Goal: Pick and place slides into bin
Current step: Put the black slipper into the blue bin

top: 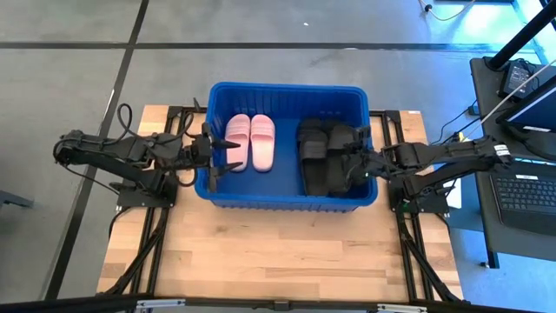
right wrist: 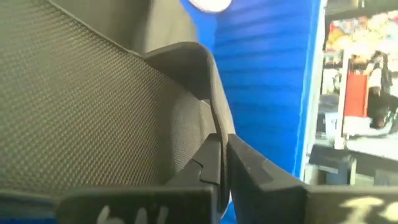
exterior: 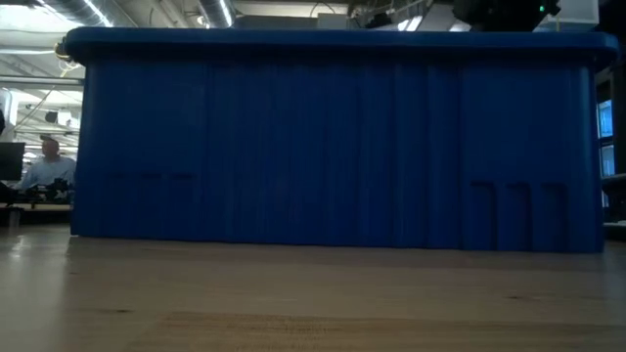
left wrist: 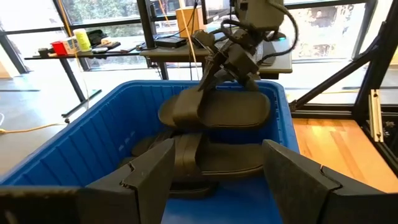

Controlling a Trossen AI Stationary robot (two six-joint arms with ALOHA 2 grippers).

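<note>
High view: blue bin (top: 287, 204) centred on the wooden desk (top: 278, 261), long axis running left to right. Pink slides (top: 252, 142) side by side on the bin floor at the left end, long axes crosswise to the bin's, toes toward the far wall. Black slides (top: 326, 156) piled at the right end, likewise crosswise. Left claw (top: 228, 155) over the bin's left rim, fingers apart, holding nothing. Right claw (top: 354, 159) over the right rim, at the black pile.

Low view: ribbed blue wall of the bin (exterior: 333, 147) only; contents hidden.

Left wrist view: right claw (left wrist: 208, 81) clamped on the strap of the top black slide (left wrist: 217, 111), raised above the pile.

Right wrist view: fingers (right wrist: 249, 171) pressed together on the strap edge.
</note>
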